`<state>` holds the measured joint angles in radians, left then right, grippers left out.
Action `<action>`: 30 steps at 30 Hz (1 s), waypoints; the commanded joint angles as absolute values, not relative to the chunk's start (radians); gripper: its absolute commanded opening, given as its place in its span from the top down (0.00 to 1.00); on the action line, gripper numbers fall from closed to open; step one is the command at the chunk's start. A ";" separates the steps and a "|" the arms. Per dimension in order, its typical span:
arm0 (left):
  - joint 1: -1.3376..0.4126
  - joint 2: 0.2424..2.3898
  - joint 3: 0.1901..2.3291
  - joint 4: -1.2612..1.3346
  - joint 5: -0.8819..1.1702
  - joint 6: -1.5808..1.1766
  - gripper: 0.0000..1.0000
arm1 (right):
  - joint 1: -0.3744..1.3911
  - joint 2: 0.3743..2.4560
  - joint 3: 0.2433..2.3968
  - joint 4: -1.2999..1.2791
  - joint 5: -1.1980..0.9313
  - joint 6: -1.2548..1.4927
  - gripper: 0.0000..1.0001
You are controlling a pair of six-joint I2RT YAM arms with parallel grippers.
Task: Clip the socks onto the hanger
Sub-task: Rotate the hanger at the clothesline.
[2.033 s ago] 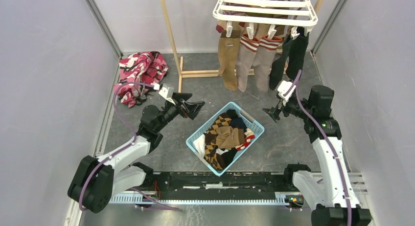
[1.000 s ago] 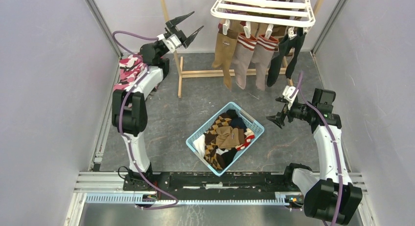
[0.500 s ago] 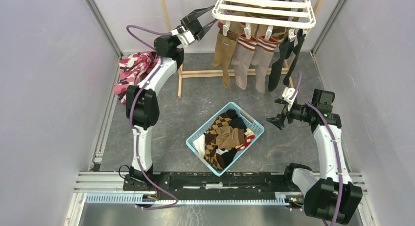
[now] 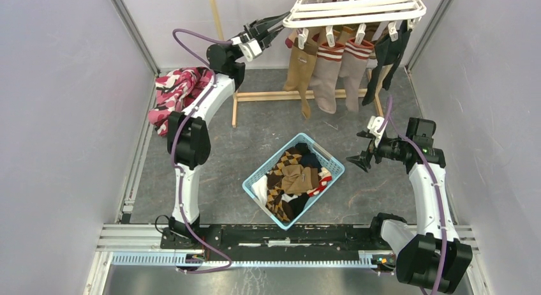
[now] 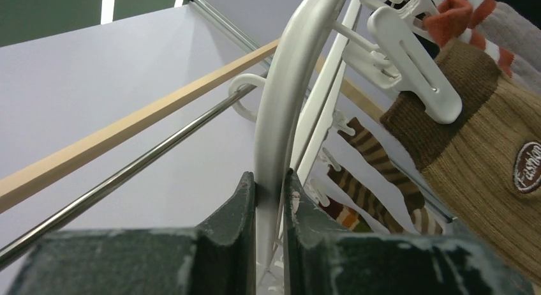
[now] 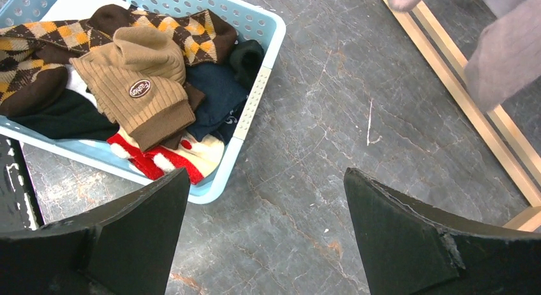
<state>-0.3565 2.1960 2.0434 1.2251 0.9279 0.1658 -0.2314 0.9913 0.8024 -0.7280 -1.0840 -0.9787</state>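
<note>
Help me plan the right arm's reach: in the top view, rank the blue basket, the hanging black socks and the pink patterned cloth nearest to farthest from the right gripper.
1. blue basket, just left of the right gripper.
2. black socks, clipped at the hanger's right end.
3. patterned cloth, far left.

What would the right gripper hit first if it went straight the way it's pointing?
The right gripper most likely meets the grey floor beside the blue basket; depth is unclear, so the basket's corner might come first.
</note>
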 commanded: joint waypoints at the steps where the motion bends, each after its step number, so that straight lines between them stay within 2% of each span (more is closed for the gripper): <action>1: -0.376 2.127 2.014 1.190 0.911 0.251 0.94 | -0.241 0.970 0.865 -0.756 -1.113 -1.009 0.02; 4: -0.378 2.084 1.966 1.178 0.906 0.308 0.98 | -0.250 0.970 0.885 -0.763 -1.113 -1.004 0.02; 11: -0.378 1.944 1.841 1.066 0.879 0.545 0.98 | -0.266 0.970 0.907 -0.777 -1.115 -1.001 0.02; 19: -0.376 1.774 1.734 0.802 0.820 0.837 0.98 | -0.273 0.976 0.943 -0.818 -1.121 -1.030 0.02; 30: -0.428 1.575 1.599 0.590 0.678 1.043 0.98 | -0.300 0.995 1.059 -0.851 -1.127 -0.989 0.02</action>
<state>-0.3958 1.6840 1.6073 0.6361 0.8215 0.8547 -0.2844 0.9901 1.0016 -0.8448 -1.0996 -1.0149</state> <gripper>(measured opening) 0.190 0.979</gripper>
